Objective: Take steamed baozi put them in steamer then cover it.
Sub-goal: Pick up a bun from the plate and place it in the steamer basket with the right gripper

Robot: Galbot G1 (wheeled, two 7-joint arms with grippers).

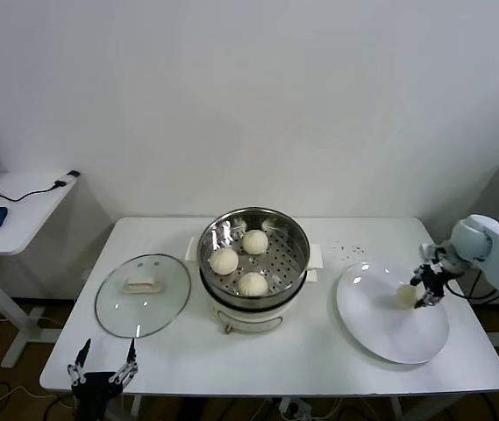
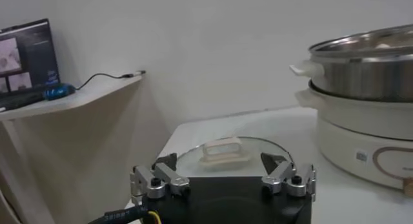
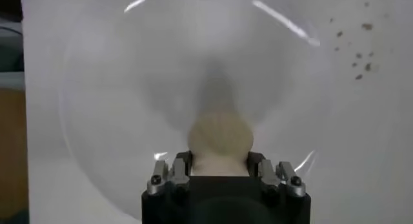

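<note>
Three cream-white baozi (image 1: 238,257) lie in the shiny steamer (image 1: 295,230) on its cream pot base in the middle of the table. A fourth baozi (image 1: 405,296) is over the white plate (image 1: 389,338) at the right, and my right gripper (image 1: 426,289) is shut on it; in the right wrist view this baozi (image 3: 220,136) sits between the fingers. The glass cover (image 1: 143,295) with its cream handle (image 2: 224,149) lies flat left of the steamer. My left gripper (image 1: 103,361) hangs open off the table's front left corner, apart from the cover.
A side desk (image 1: 21,206) with a blue mouse and a cable stands at the far left. Dark crumbs (image 1: 350,251) dot the table behind the plate. The steamer (image 2: 368,64) rises to one side of the cover in the left wrist view.
</note>
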